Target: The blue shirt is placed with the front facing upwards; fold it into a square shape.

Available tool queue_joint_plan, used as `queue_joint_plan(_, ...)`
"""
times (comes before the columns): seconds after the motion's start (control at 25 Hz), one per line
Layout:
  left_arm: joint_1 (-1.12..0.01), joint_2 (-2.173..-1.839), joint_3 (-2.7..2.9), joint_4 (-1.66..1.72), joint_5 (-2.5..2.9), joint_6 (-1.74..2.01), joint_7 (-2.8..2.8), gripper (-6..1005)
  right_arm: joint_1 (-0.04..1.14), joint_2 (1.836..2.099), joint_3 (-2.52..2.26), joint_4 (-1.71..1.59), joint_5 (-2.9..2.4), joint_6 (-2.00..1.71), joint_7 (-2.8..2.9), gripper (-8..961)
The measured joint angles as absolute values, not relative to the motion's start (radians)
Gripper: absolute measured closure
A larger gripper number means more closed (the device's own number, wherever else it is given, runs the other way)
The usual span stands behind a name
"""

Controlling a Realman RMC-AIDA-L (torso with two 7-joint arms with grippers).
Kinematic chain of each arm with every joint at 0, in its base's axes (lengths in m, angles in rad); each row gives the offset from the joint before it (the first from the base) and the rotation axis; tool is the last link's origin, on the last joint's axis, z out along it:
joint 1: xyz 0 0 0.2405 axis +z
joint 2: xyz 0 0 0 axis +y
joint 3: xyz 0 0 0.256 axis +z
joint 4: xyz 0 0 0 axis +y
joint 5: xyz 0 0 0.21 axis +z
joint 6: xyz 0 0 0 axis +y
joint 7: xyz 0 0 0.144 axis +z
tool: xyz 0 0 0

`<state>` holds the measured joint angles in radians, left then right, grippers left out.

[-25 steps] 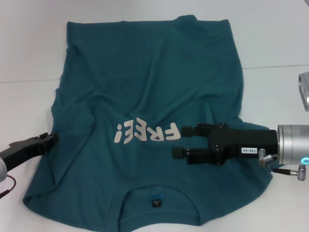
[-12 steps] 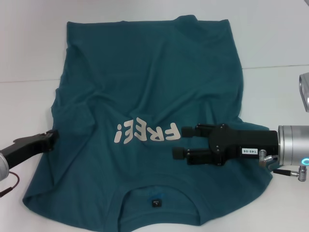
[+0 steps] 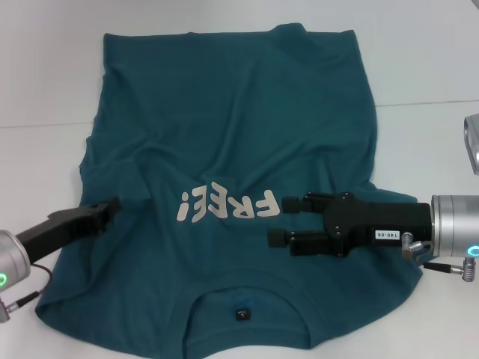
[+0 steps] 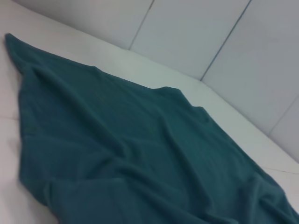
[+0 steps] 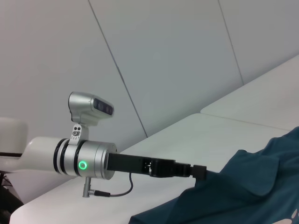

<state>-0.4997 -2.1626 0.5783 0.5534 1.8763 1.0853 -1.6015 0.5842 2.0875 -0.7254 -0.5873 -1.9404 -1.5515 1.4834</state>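
The blue shirt [image 3: 232,172] lies spread on the white desk [image 3: 426,67], front up, its "FREE!" lettering [image 3: 227,206] and collar toward me. My right claw [image 3: 278,219] hangs released over the chest just beside the lettering, fingers apart. My left claw [image 3: 111,206] reaches over the shirt's left sleeve area; it is clenched.

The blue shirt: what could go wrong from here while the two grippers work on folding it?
1. The blue shirt is wrinkled near its left sleeve, so a fold may trap creases and come out uneven.
2. The left gripper is low over that bunched sleeve and may pinch several layers at once.
3. The right gripper, open over the chest beside the FREE! lettering, could drag the cloth sideways if it moves while touching it.
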Motion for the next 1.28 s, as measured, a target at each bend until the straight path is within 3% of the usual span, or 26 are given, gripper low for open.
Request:
queue_joint_plan(0.44,-0.508,-2.163,0.593,0.48,1.835,1.196,-1.594,991,0.584,2.087,-0.726,-0.591,-1.94,-1.553,1.481,68)
queue_joint_plan(0.68,-0.504,-2.163,0.587,0.483,1.833,1.22,-1.601,837,0.582,2.085,-0.725,-0.593,-1.94,-1.551,1.48,68)
queue_joint_plan(0.88,-0.496,-2.162,0.59,0.512,1.838,1.282,-1.592,602,0.57,2.075,-0.714,-0.594,-1.942,-1.539,1.492,68)
queue_joint_plan(1.0,-0.489,-2.161,0.592,0.539,1.841,1.342,-1.569,358,0.552,2.057,-0.711,-0.595,-1.943,-1.519,1.528,68)
queue_joint_plan(1.28,-0.485,-2.16,0.611,0.6,1.879,1.453,-1.521,230,0.495,1.995,-0.697,-0.607,-1.954,-1.502,1.63,68)
